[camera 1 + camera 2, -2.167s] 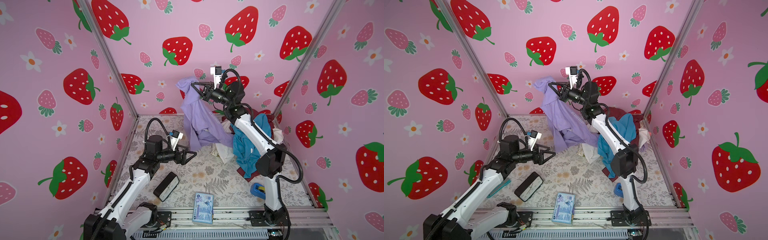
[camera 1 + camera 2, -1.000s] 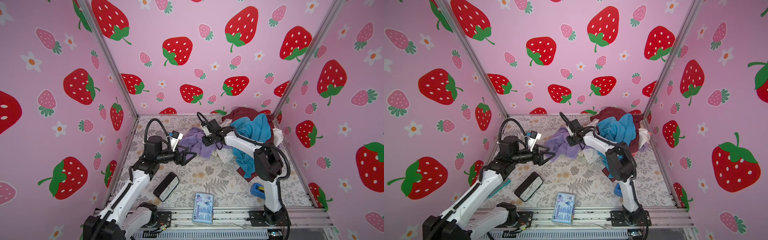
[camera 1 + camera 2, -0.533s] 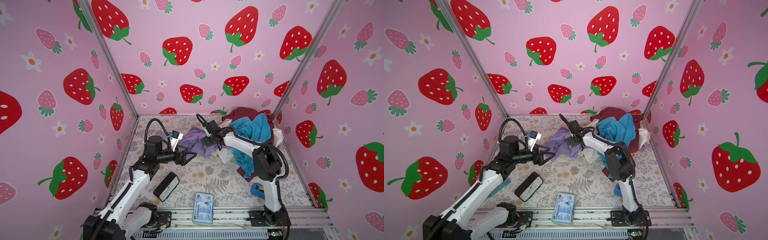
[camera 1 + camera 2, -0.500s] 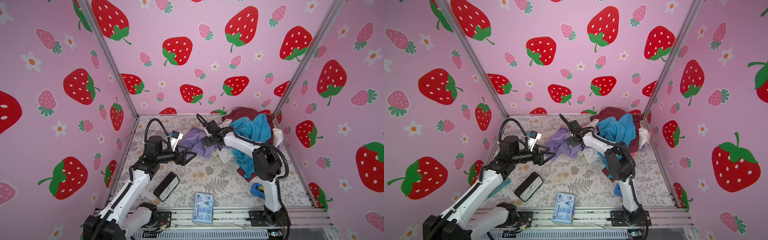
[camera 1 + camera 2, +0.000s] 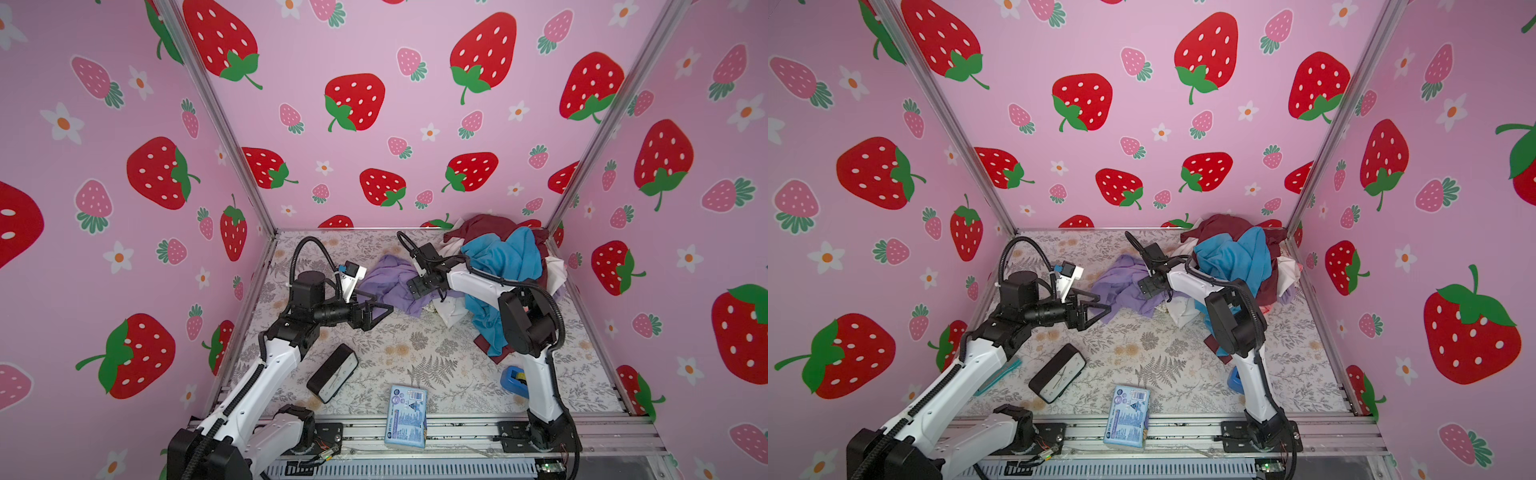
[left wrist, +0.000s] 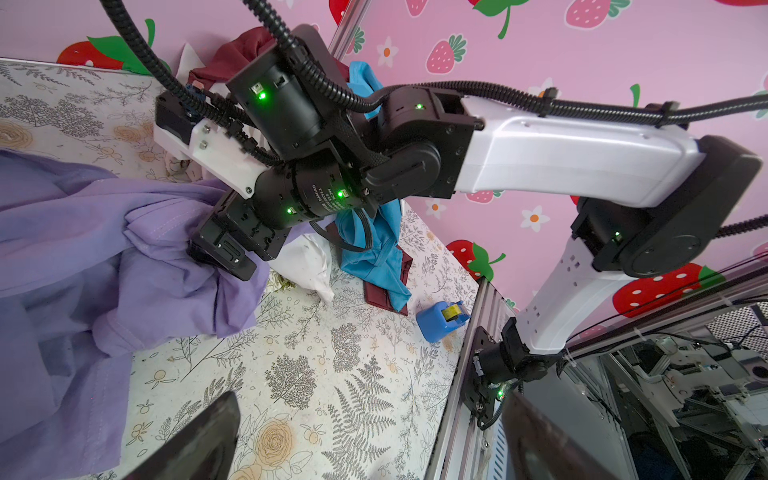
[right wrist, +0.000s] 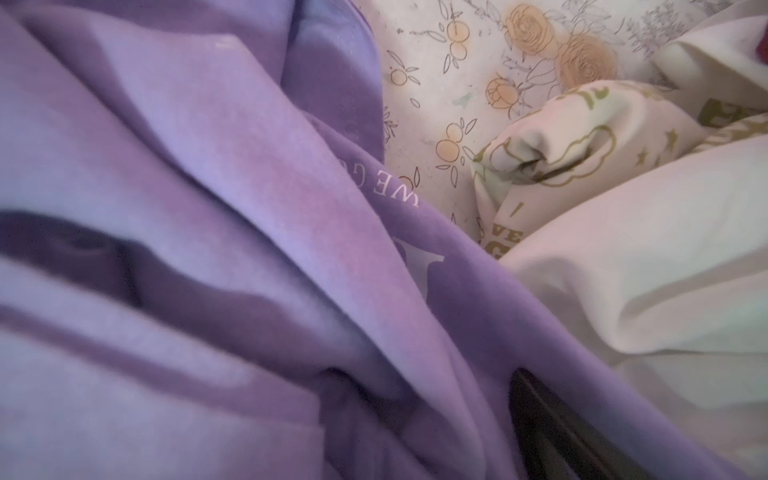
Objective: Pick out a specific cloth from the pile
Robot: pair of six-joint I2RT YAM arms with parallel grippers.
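The cloth [image 5: 388, 277], a lavender shirt with white lettering [image 7: 390, 189], lies crumpled on the floral table left of the pile [image 5: 500, 257] of blue, maroon and white garments in the back right corner. My right gripper [image 5: 411, 290] is pressed down into the cloth's right side. Its jaws stand wide, one dark finger [image 7: 557, 428] shows and the other is under lavender folds. My left gripper [image 5: 376, 311] hovers open and empty just in front of the cloth's left edge; over its fingers [image 6: 199, 440], the cloth [image 6: 104, 249] shows with the right wrist sunk into it.
On the table's near half lie a black box [image 5: 332, 374], a blue-white packet [image 5: 406, 415] on the front rail and a blue tape dispenser [image 5: 513, 378] by the right arm's base. A white printed garment [image 7: 561, 137] lies against the cloth. Pink walls enclose three sides.
The right gripper, which held the cloth high by the back wall, came down and laid it on the table; within the last second its jaws opened. The left arm stayed put.
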